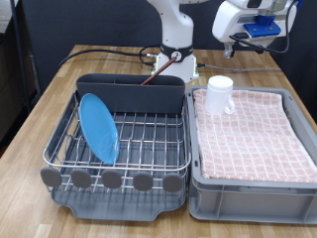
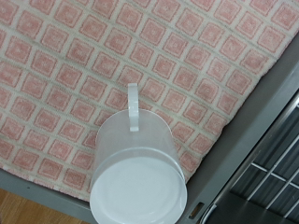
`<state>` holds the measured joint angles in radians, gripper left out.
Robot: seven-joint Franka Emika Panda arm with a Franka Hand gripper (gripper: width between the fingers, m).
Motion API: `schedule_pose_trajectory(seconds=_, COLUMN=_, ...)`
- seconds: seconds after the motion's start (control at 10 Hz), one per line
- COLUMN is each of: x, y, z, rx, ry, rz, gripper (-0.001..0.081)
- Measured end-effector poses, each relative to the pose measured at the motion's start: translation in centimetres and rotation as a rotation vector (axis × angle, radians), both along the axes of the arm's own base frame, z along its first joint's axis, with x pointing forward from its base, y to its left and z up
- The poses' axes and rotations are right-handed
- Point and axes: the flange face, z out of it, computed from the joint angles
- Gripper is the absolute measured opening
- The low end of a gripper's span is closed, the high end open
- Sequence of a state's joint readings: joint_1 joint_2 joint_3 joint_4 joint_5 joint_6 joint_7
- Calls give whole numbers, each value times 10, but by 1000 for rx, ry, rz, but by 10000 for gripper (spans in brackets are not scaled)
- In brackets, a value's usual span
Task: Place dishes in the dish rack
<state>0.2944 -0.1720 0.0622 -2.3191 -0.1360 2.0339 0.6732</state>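
while the plate (image 1: pixel 98 127) already stands on its edge in the dish rack (image 1: pixel 119 149), leaning between the wires near the exterior view's left side, the rest of the work is not all done. the mug (image 1: pixel 220 94) is not in the rack. it sits upside down on the pink checked cloth (image 1: pixel 253 134) inside the grey bin (image 1: pixel 253 193), at the bin's far corner next to the rack's tall caddy (image 1: pixel 132 93). a wooden spoon stands in the caddy, its brown handle sticking up. so, as i judge it, two things of three are placed and only the mug is left.

the gripper (image 1: pixel 246 28) hangs high at the exterior view's top, above and a little to the right of the mug, well apart from it and touching nothing. its fingers are small and blurred there, and the wrist view does not show them, but it is wide open; nothing is seen between them. the wrist view looks straight down on the mug (image 2: pixel 138 173), its flat bottom facing the camera and its handle lying over the cloth, close to the bin's wall. both rack and bin rest on a wooden surface (image 1: pixel 50 94).
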Motion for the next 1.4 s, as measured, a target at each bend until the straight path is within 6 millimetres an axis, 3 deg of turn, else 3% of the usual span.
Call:
schedule_pose_trajectory(seconds=0.2, x=1, y=4, z=-10, rx=0, ry=15, rz=7, gripper=802)
schedule_pose_trajectory(seconds=0.9, x=12, y=33, z=-103, rx=-33, ry=82, rz=32, gripper=802)
schedule_pose_trajectory(seconds=1.4, x=7, y=25, z=-143, rx=-50, ry=144, rz=23, gripper=802)
